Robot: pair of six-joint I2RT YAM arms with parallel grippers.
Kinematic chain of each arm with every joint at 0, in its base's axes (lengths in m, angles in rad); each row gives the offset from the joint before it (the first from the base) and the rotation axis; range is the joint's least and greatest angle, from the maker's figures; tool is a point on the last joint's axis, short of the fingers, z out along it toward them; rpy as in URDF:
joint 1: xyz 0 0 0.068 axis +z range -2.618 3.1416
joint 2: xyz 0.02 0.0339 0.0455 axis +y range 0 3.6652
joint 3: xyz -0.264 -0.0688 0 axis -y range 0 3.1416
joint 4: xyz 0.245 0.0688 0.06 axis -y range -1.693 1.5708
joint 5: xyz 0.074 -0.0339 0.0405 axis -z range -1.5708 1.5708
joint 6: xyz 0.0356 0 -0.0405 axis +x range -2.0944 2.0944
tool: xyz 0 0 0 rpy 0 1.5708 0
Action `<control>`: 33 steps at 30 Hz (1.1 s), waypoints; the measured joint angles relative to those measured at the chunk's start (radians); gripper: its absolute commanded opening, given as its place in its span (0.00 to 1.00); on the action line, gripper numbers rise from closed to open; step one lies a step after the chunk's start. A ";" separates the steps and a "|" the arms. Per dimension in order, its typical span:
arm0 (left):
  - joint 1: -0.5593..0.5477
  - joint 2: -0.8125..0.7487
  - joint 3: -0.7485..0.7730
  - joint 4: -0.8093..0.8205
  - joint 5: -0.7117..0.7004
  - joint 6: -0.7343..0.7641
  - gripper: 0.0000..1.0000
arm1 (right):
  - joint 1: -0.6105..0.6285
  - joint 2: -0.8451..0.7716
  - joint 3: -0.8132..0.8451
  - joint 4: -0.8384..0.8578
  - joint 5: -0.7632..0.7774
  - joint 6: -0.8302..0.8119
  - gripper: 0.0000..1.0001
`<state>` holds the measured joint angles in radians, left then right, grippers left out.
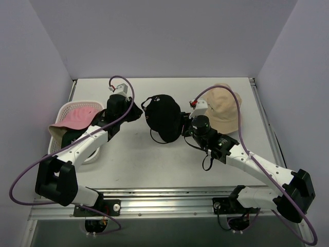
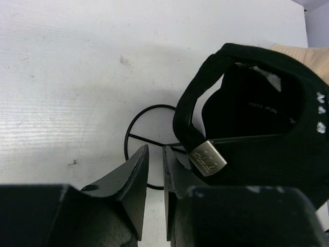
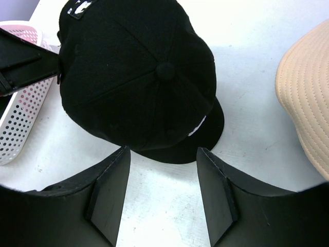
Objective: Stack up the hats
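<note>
A black baseball cap (image 1: 163, 116) sits mid-table on a thin wire frame (image 2: 127, 135). Its open back, strap and metal buckle (image 2: 207, 158) face the left wrist view, and its crown (image 3: 139, 67) faces the right wrist view. A beige bucket hat (image 1: 224, 107) lies at the back right. A pink hat (image 1: 78, 116) lies on top of the white basket (image 1: 77, 104). My left gripper (image 1: 138, 111) is just left of the cap; its fingers are nearly together and empty (image 2: 156, 149). My right gripper (image 1: 183, 127) is open and empty at the cap's right edge (image 3: 163, 150).
The white perforated basket (image 3: 20, 118) stands at the left wall, with dark fabric under the pink hat. The beige hat's brim (image 3: 308, 98) lies close to the right of my right gripper. Grey walls close in the table on the left, back and right.
</note>
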<state>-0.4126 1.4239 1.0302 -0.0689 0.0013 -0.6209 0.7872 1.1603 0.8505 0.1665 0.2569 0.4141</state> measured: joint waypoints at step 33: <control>0.060 0.148 0.180 -0.081 0.185 0.033 0.50 | 0.007 -0.099 -0.041 -0.050 0.002 0.003 0.51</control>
<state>-0.3523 1.5719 1.2106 -0.1497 0.1867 -0.5880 0.7940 1.0615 0.8093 0.1162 0.2584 0.4175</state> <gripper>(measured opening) 0.524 0.507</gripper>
